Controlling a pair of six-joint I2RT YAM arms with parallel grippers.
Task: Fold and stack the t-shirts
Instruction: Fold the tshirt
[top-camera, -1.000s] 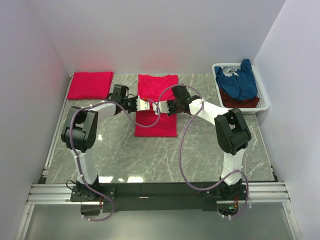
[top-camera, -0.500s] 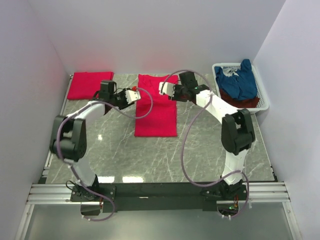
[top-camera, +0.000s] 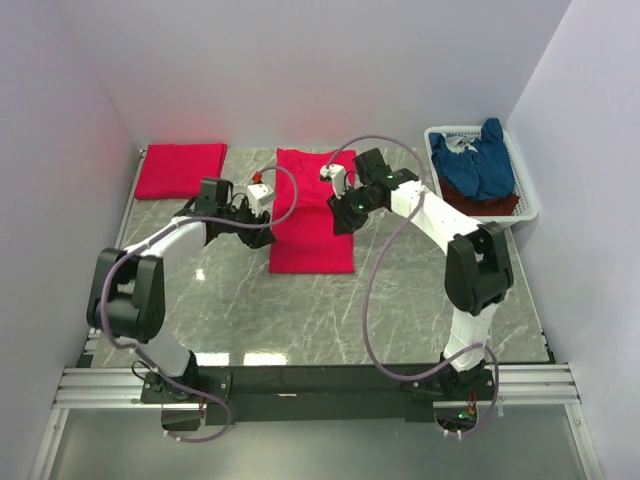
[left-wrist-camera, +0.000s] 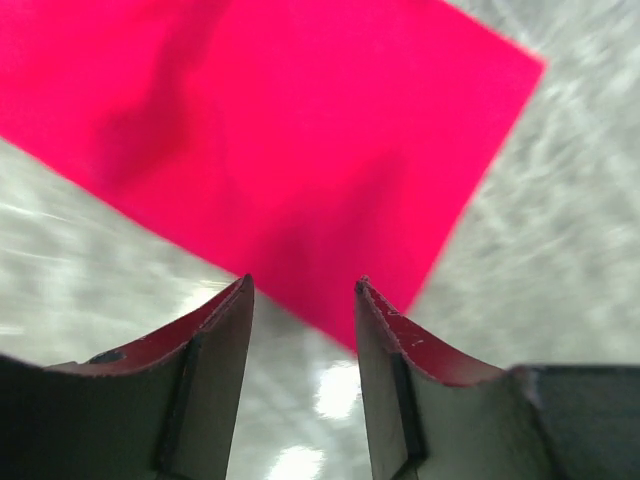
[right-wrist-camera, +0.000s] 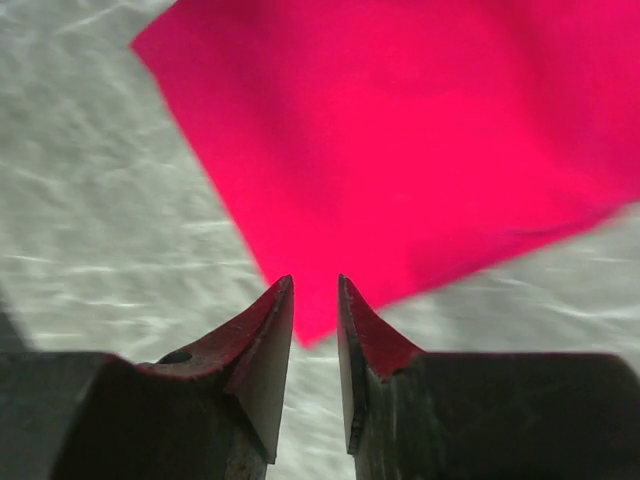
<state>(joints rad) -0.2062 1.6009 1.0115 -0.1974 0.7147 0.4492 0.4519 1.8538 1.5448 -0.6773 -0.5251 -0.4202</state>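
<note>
On the table (top-camera: 430, 300), the red t-shirt (top-camera: 312, 250), folded to a long strip, is lying toward twelve o'clock. The left gripper (left-wrist-camera: 300, 285) at its nine o'clock edge and the right gripper (right-wrist-camera: 313, 282) at three are hovering, jaws parted, empty. The halving fold is seemingly beginning; next comes pinching both edges evenly.

Grey marbled worktop (top-camera: 300, 310) boxed in by plain pale walls

The worktop is glossy stone-patterned grey with pale veins and a few bright glints of light near its front. A white lattice basket (top-camera: 490, 221) stands in its far right corner, close to the right wall (top-camera: 590, 200). The back wall (top-camera: 300, 70) and left wall (top-camera: 50, 200) close off the other sides, and a ribbed aluminium rail (top-camera: 100, 385) runs along the near edge.
</note>
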